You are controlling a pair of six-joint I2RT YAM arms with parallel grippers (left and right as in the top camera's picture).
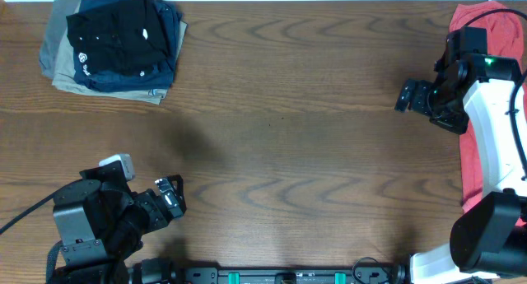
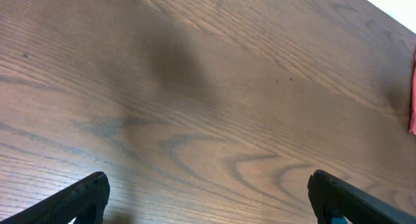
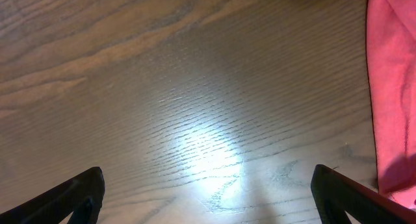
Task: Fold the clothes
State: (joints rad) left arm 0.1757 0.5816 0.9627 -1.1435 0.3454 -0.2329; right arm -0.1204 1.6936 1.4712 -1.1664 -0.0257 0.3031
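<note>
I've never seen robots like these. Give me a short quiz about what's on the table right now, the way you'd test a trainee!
1. True or false: the left hand and the right hand are both open and empty.
2. Where does the black garment lie? A. on top of a stack of other clothes; B. under the robot's right arm; C. midway between the hands.
3. Fill in: the cloth beside the right arm is ___ in colour.
Key: 1 true; 2 A; 3 red-pink.

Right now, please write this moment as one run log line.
left gripper open, empty | right gripper open, empty | black garment on clothes stack, apart from both
</note>
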